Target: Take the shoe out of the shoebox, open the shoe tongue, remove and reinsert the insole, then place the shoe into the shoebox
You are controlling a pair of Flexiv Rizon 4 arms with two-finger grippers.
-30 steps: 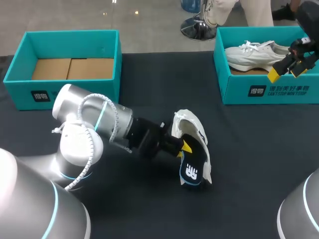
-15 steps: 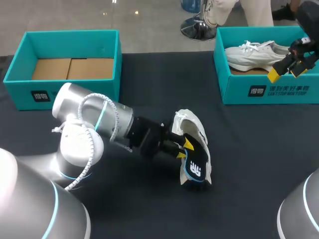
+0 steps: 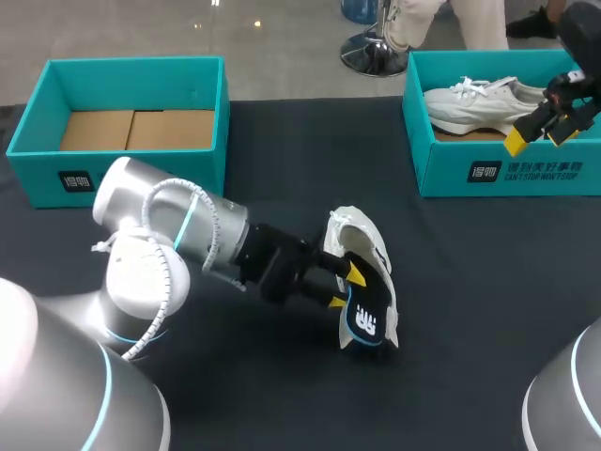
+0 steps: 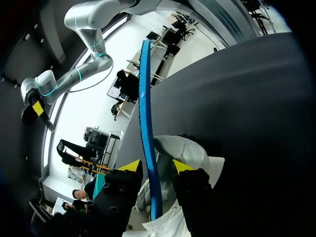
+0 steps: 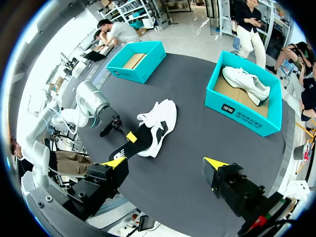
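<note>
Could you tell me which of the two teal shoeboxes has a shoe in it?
The shoebox on the robot's right: a white shoe lies inside. The left shoebox shows only its cardboard floor.

1. Head view: the left gripper [image 3: 345,287] and its wrist sit to the left of the shoe [image 3: 362,242], so the shoe's opening beside them is visible.
2. Head view: the insole [image 3: 364,324] lies over the shoe's near end. That end is the heel.
3. Left wrist view: the insole is seen edge-on. Only its blue rim shows and both faces are hidden. The black finger bodies cover part of the shoe.
4. Head view: the right shoebox [image 3: 470,160] is cut off by the picture's edge. The right gripper [image 3: 540,132] covers one end of the second shoe [image 3: 474,101].
5. Head view: the left arm [image 3: 178,244] hides the table [image 3: 470,282] beneath it.
</note>
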